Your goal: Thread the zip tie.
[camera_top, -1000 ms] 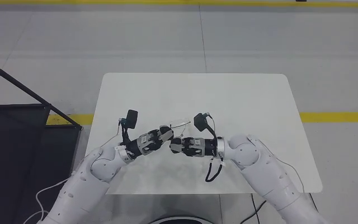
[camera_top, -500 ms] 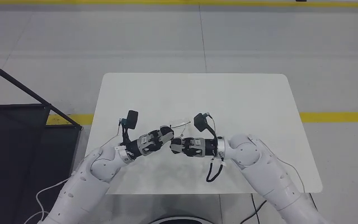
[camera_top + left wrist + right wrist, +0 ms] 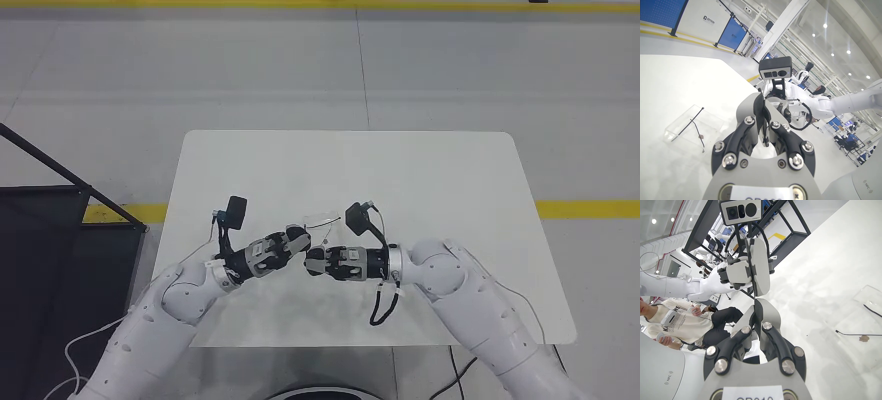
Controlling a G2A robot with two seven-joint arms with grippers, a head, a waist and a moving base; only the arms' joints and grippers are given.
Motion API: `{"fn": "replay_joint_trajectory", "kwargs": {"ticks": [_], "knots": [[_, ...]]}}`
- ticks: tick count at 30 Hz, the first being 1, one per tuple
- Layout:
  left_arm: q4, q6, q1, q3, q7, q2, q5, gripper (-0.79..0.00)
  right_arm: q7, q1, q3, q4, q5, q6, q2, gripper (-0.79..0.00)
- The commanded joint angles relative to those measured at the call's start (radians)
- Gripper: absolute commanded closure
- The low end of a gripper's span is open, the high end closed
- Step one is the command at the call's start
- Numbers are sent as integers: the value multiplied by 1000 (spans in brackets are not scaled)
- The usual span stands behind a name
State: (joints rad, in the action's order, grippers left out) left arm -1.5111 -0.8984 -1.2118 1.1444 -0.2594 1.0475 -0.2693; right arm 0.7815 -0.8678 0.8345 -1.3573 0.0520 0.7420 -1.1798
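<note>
Both arms meet tip to tip above the near middle of the white table (image 3: 430,180). My left gripper (image 3: 299,243) is slightly open, its pads a little apart. Facing it, my right gripper (image 3: 313,260) is shut (image 3: 755,303). A thin black zip tie (image 3: 754,298) spans the short gap between them, one end in each gripper; the right wrist view shows the left gripper (image 3: 754,291) just beyond my right fingertips. How the tie sits inside the pads is hidden.
A clear shallow tray (image 3: 714,121) lies on the table just beyond the grippers, with two loose black zip ties (image 3: 689,122) (image 3: 853,334) in it. A black frame (image 3: 60,175) stands off the table's left edge.
</note>
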Motion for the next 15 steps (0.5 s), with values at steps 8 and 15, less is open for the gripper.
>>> {"fn": "replay_joint_trajectory", "kwargs": {"ticks": [8,15], "knots": [[1,2,1,0,-7,4,4,-68,10,3,-1,7,-8,3,-1,0],[2,1,1,2,-6,6,-1,0,15,3,0,9,-11,3,-1,0]]}}
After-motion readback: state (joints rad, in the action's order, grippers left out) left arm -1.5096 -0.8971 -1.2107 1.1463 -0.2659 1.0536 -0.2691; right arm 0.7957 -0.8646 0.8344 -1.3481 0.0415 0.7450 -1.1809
